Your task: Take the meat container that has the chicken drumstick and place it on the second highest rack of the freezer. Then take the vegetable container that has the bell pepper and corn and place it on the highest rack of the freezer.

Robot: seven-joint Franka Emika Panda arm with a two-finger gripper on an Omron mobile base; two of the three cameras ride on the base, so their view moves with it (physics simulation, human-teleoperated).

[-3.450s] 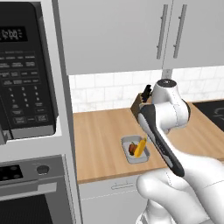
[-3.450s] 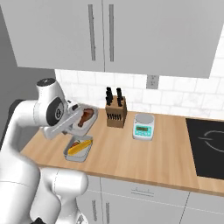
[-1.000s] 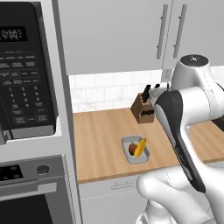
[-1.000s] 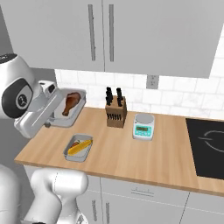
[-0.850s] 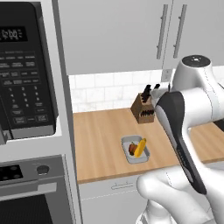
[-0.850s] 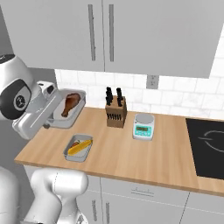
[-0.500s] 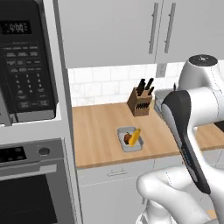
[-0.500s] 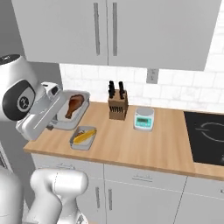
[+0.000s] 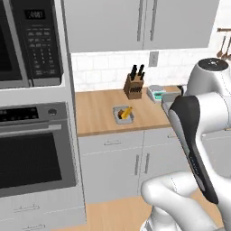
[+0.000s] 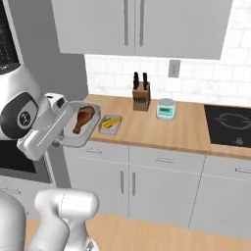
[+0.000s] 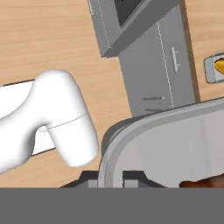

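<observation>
The meat container (image 10: 77, 125) hangs in the air off the left front edge of the worktop (image 10: 162, 127), out over the wooden floor (image 10: 147, 235), clear of the grey cabinet fronts (image 10: 162, 184) below it. The hand (image 11: 110, 180) pinches the container's near rim, its fingers pressed tight on the thin wall; in the hand view the grey rim (image 11: 144, 127) curves right across the picture. The chicken drumstick (image 10: 83, 118) lies inside, thick end far, bone end near.

The worktop is a long wooden slab under pale upper cabinets (image 10: 142, 27), with a white tiled wall (image 10: 196, 73) behind. To its left stand a tall grey column holding a wall oven (image 9: 31, 155) and a microwave (image 9: 31, 43) above it. A black hob (image 10: 228, 125) lies at the right end.

The vegetable container (image 10: 110, 124) sits near the worktop's left front edge, just right of the held one; it holds the yellow corn (image 10: 112, 121), and in the left base view a dark bell pepper (image 9: 121, 117) shows beside the cob. Farther back stand a knife block (image 10: 140, 98) and a small kitchen scale (image 10: 165, 109), near each other, well apart from the container
</observation>
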